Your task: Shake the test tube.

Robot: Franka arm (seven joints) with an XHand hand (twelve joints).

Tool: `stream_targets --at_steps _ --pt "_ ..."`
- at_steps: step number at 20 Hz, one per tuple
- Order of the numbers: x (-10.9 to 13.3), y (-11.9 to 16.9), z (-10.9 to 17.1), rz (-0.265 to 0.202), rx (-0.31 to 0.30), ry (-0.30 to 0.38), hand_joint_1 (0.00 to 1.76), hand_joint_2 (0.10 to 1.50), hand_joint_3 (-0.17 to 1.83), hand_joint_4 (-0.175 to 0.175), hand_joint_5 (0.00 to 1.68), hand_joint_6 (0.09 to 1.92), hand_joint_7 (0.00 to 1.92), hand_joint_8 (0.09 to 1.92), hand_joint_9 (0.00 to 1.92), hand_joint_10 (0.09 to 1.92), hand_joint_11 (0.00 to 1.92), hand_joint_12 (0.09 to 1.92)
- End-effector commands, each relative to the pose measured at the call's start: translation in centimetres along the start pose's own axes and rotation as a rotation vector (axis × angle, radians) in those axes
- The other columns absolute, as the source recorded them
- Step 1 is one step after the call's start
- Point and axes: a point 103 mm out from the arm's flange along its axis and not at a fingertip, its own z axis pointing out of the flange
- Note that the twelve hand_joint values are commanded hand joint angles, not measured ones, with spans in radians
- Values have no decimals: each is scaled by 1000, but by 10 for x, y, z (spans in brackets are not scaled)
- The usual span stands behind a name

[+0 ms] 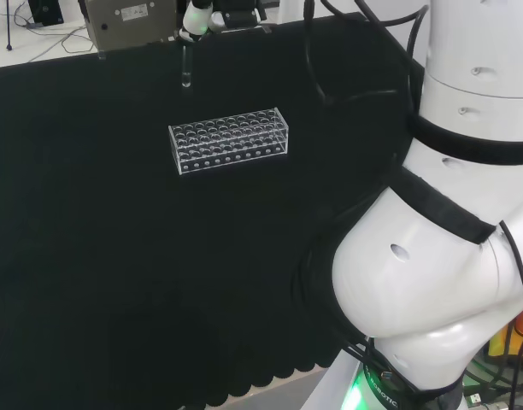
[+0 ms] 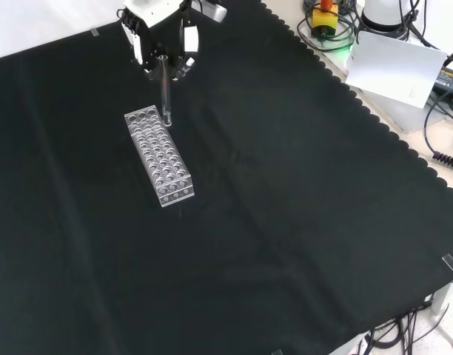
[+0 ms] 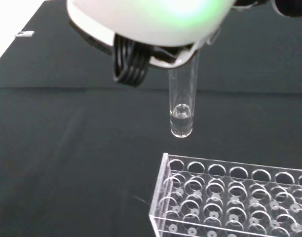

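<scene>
In the front view, the clear glass test tube (image 2: 165, 92) with a little liquid at its bottom is held upright, clamped between the curled fingers of the black and white hand (image 2: 161, 33), above the clear plastic rack (image 2: 158, 155), at its 12 o'clock end. Lifting appears done; the shaking is judged still to be made.

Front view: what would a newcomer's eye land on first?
The hand at the view's top, fingers curled round a clear test tube held upright above the cloth. Just below it, near the tube's lower end, a clear rack of empty holes stands on the black cloth. The wrist view shows a little clear liquid in the tube's bottom.
</scene>
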Motion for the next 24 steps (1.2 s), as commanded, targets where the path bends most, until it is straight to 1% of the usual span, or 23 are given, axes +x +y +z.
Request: stream_targets --at_steps 1,4,8,12,15,17,19,21,24 --pt "-27 0 5 70 20 -23 1228 562 778 -175 1367 552 1777 444 1818 139 1546 667" --pt "-54 -2 9 128 33 -60 1228 563 777 -175 1367 551 1777 443 1818 138 1546 667" --pt "-94 -5 8 225 36 -111 1228 563 777 -175 1367 550 1776 443 1818 137 1546 667" --pt "-133 -7 -1 331 25 -129 1228 563 776 -175 1367 550 1777 443 1818 136 1546 667" --pt "-155 -8 -8 384 16 -135 1228 563 776 -175 1367 549 1777 442 1818 135 1546 667" --pt "-164 -8 -12 403 11 -137 1228 563 775 -175 1367 549 1777 442 1819 135 1546 667" --pt "-167 -8 -13 404 10 -133 1228 563 775 -175 1368 548 1777 442 1819 134 1546 667" --pt "-165 -7 -11 396 10 -125 1228 564 775 -175 1368 548 1777 442 1819 134 1546 667" --pt "-154 -5 -4 370 19 -114 1228 564 775 -175 1368 547 1777 442 1819 133 1546 667"
